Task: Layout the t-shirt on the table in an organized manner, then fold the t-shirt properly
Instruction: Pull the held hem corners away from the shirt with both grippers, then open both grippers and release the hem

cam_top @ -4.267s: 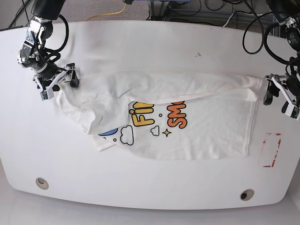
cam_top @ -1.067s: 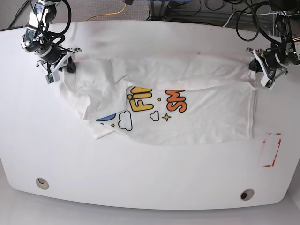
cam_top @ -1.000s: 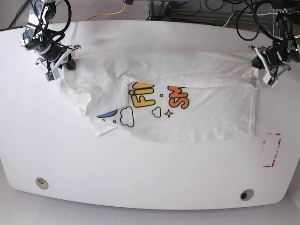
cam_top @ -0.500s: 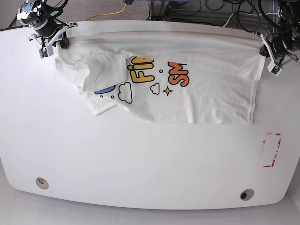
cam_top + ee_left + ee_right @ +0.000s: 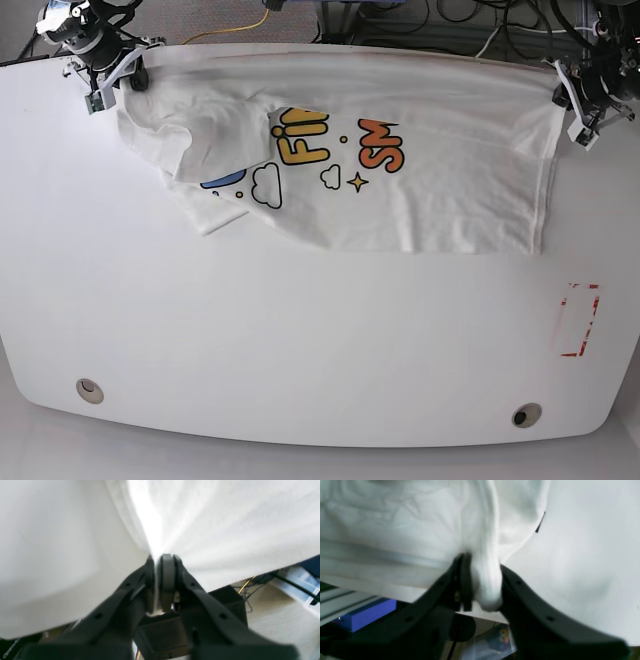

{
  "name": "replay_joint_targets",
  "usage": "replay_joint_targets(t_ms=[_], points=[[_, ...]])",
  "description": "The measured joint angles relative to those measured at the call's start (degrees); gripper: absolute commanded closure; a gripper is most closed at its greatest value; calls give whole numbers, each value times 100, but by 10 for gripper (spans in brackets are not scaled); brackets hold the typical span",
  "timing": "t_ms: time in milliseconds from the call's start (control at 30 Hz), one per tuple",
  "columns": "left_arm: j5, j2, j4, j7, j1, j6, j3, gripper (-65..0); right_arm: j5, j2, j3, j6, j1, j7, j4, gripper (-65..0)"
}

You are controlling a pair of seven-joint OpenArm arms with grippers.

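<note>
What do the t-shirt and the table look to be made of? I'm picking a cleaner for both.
The t-shirt: soft matte knit cloth, likely cotton or a blend; it creases, drapes and bunches between the fingers. Its print looks flat and opaque.

The table: hard, smooth white top, probably laminate or painted board; it shows faint sheen and no grain.

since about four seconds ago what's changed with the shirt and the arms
Both end effectors, left and right, have pulled the t-shirt toward the table's far edge, each gripping a corner of it. The fold still covers part of the print, so the letters show only partly. The bunched sleeve side is still crumpled, and the red tape rectangle has not moved.
</note>
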Motion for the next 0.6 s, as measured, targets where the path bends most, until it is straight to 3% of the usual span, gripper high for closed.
replay_joint_targets(t_ms=[233,333,433,600], points=[[20,-2,37,-2,-2,22,-11,-338,-59,9,35,-52,4,-7,0,-518],[42,-2,37,4,0,24,-31,-375,-55,13,37,-46,11,-2,0,-596],[39,-13,37,0,-4,35,-31,-375,-13,-24,280,-7,35,-15,46,-644],[39,-37,37,0,-33,35,-31,-376,-120,-11,684,-140,48,-83,487,-650]])
